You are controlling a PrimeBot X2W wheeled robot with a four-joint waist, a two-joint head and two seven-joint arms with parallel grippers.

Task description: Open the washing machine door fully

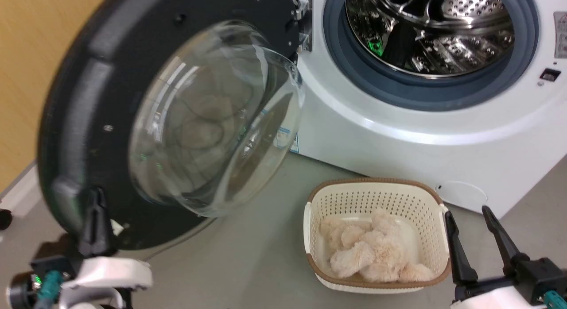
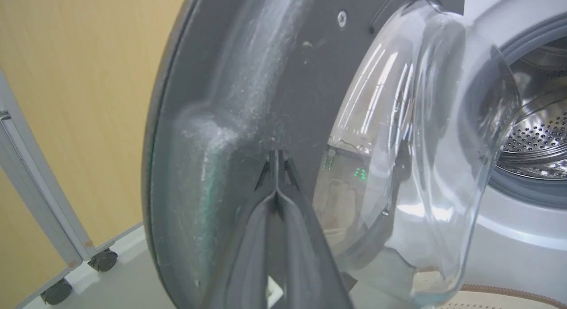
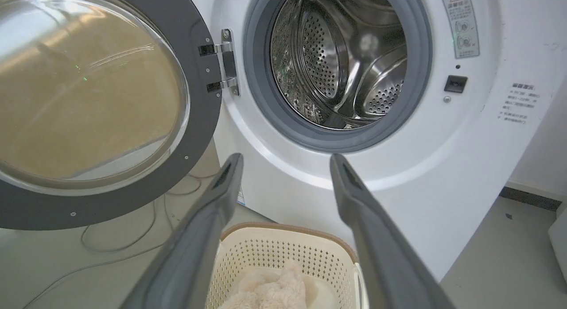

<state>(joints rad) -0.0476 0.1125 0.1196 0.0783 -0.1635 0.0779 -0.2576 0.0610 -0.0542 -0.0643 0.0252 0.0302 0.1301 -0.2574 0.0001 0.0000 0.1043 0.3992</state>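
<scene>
The washing machine door [image 1: 110, 79] [image 2: 274, 92] [image 3: 199, 123], a black disc with a bulging clear glass bowl [image 1: 212, 118], stands swung out to the left on its metal hinge [image 3: 223, 63]. The white washing machine [image 1: 398, 136] [image 3: 443, 167] shows its steel drum [image 1: 434, 30] [image 3: 341, 61] inside a grey rubber ring. My left gripper [image 1: 96, 198] [image 2: 276, 156] is shut, its fingertips pressed together against the door's inner black rim near the lower edge. My right gripper [image 1: 467, 214] [image 3: 285, 160] is open and empty, just beside the basket's right side.
A cream perforated basket [image 1: 319, 202] [image 3: 248, 242] holding a fluffy beige cloth [image 1: 372, 251] sits on the grey floor before the machine. A wooden wall [image 1: 26, 79] stands left; a castered panel [image 2: 44, 202] is beside it. Thin cables [image 3: 133, 238] lie on the floor under the door.
</scene>
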